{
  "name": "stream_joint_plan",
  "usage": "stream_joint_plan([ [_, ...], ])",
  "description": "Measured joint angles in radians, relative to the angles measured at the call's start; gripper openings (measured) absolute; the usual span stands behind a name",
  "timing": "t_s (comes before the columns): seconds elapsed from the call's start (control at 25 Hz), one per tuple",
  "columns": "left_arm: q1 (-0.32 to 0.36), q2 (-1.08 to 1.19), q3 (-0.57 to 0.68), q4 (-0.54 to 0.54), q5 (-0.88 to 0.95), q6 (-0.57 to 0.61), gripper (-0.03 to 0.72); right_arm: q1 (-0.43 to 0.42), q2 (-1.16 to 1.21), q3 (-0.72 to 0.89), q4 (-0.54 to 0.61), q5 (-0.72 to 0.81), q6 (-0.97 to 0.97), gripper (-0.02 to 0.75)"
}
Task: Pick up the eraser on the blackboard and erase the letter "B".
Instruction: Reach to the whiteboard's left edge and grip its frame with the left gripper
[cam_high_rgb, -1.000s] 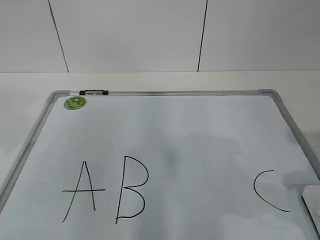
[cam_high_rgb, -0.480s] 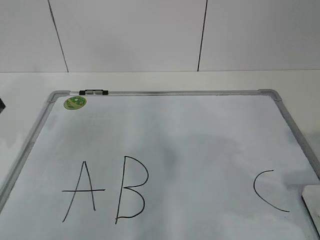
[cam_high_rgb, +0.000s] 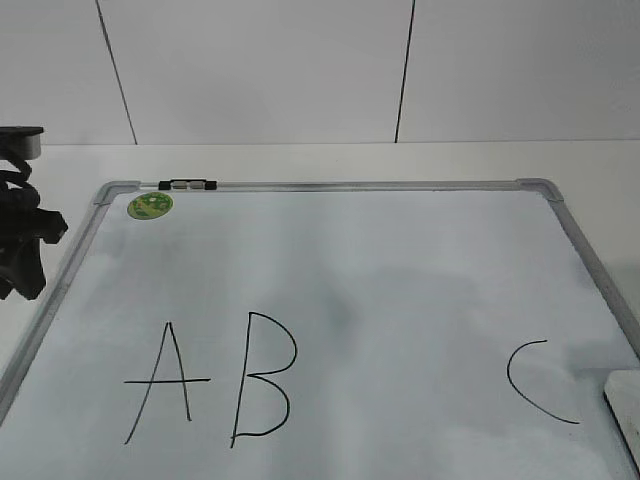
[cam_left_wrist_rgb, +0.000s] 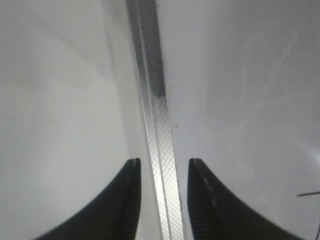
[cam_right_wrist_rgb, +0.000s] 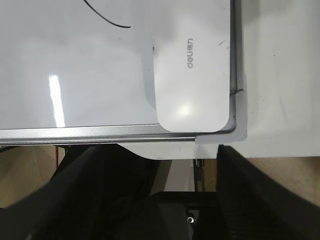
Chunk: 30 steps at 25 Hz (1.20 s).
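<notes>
The exterior view looks down at a slant from the near edge of the blackboard, facing the wall behind it; it takes in the far frame and both far corners, but the near edge falls outside. The left wrist view hangs close over the board's frame, looking almost straight down, with the rail running up the middle between the left gripper fingers. The right wrist view looks down from higher over a board corner where the eraser lies. That eraser also shows at the exterior view's lower right edge.
</notes>
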<state>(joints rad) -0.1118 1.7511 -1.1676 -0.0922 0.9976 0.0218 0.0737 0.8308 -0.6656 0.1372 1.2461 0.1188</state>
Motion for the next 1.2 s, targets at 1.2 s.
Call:
stream_joint_plan([
  [1.2, 0.000, 0.215, -0.127, 0.033, -0.045, 0.010, 0.237, 0.000, 0.001, 0.000, 0.000, 0.000, 0.000, 0.566],
])
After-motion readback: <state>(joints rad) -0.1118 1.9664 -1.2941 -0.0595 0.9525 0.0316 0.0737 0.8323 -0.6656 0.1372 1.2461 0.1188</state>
